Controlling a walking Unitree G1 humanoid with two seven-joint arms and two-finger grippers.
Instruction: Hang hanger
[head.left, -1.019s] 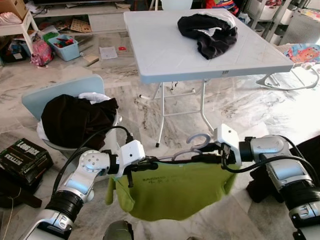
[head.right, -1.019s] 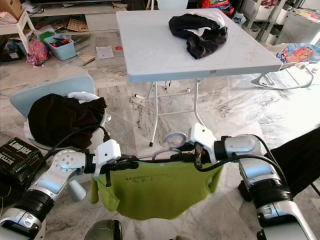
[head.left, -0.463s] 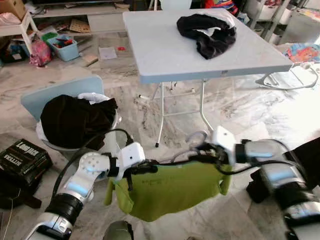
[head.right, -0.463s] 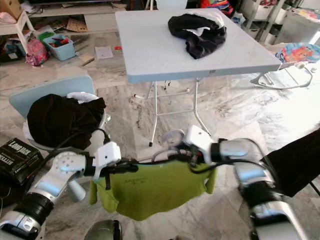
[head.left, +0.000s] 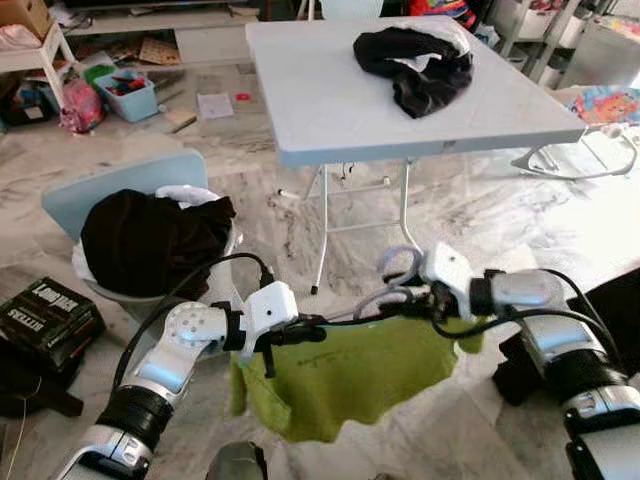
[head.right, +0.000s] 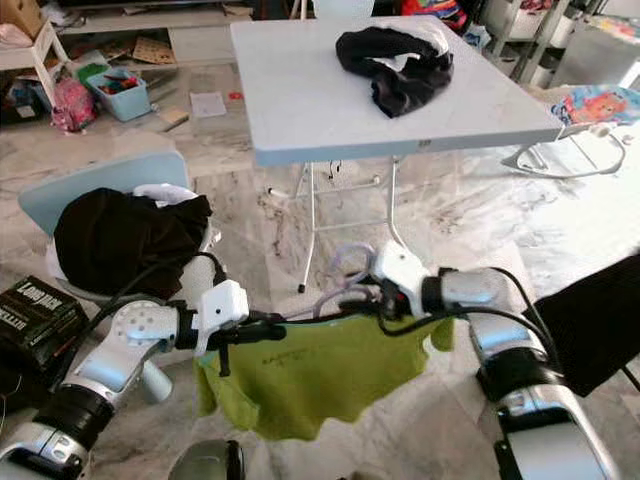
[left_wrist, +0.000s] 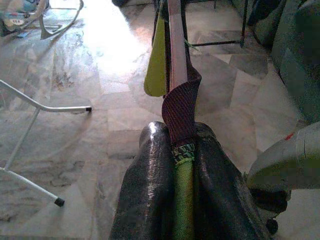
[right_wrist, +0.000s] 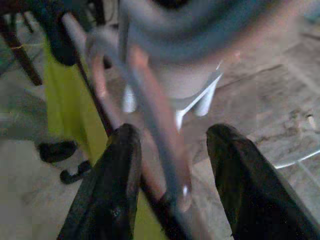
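Observation:
A hanger, its pale hook (head.left: 400, 265) standing up, carries a lime-green T-shirt (head.left: 350, 370) and hangs level between my two grippers above the marble floor. My left gripper (head.left: 310, 330) is shut on the hanger's left end; in the left wrist view its fingers (left_wrist: 145, 190) pinch green cloth and the shirt's dark neckband. My right gripper (head.left: 415, 298) sits just below the hook. In the right wrist view its fingers (right_wrist: 107, 185) stand apart, with the hanger's neck (right_wrist: 150, 115) passing between them.
A white folding table (head.left: 330, 110) stands ahead with a black garment (head.left: 415, 60) on it. A pale blue chair piled with dark clothes (head.left: 150, 235) is at the left, a black box (head.left: 45, 315) beside it. Dark fabric (head.left: 615, 320) lies at the right.
The shirt has swung and now hangs narrower, bunched toward the left. My right gripper has moved in close under the hook. My left gripper has shifted a little to the right.

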